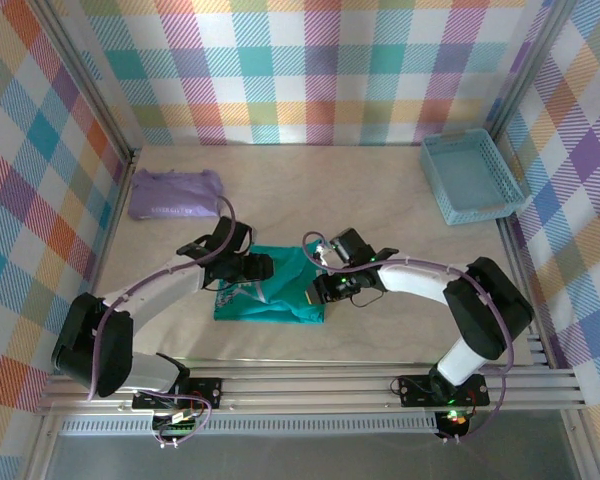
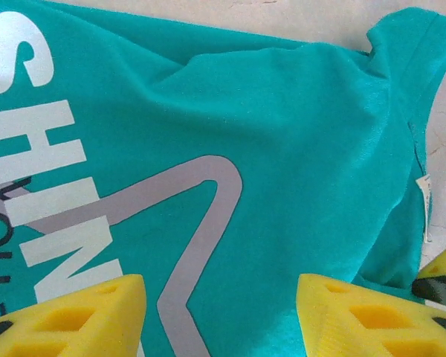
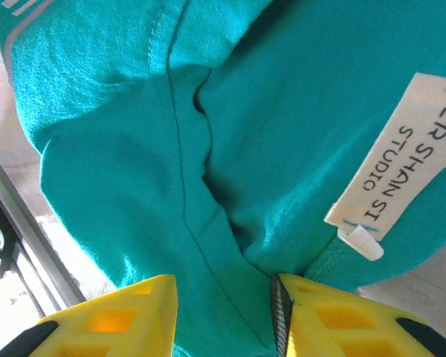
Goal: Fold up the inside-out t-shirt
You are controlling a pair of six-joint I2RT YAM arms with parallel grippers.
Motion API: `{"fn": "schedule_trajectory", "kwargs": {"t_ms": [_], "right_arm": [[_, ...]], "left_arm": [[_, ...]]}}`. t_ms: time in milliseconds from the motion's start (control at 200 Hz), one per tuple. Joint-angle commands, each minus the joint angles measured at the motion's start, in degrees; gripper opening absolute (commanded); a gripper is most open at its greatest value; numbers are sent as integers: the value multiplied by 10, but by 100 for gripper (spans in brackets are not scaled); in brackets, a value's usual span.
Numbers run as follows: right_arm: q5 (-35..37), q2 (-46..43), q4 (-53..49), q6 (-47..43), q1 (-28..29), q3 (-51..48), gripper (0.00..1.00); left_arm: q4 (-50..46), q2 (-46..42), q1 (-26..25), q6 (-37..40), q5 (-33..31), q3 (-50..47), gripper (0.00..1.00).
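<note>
White-lettered teal t-shirt (image 1: 280, 288); seemingly lavender garment (image 1: 175, 193); light-blue basket (image 1: 437, 185).

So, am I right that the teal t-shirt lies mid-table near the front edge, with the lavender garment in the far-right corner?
Not quite: the lavender garment lies at the far left, as the top external view shows. The far-right corner holds the light blue basket. The rest stands: the teal t-shirt does lie mid-table near the front edge.

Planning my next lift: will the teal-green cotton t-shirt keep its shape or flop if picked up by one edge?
Likely floppy: the teal-green cotton t-shirt lies in soft creases. Probably light, the knit looks thin. Pushed, it would likely bunch, as by its white label.
</note>
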Motion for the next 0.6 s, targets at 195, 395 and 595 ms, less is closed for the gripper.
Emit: {"fn": "schedule_trajectory", "kwargs": {"t_ms": [195,395,595], "right_arm": [[20,13,-37,-58,6,33,41],[24,25,-51,-73,7,42,43],[8,12,-56,-68,9,36,25]], "left_arm": [[-17,-23,19,7,6,-16,56],[-16,-24,20,5,7,-23,56],[-18,-26,20,4,3,-27,56]]}}
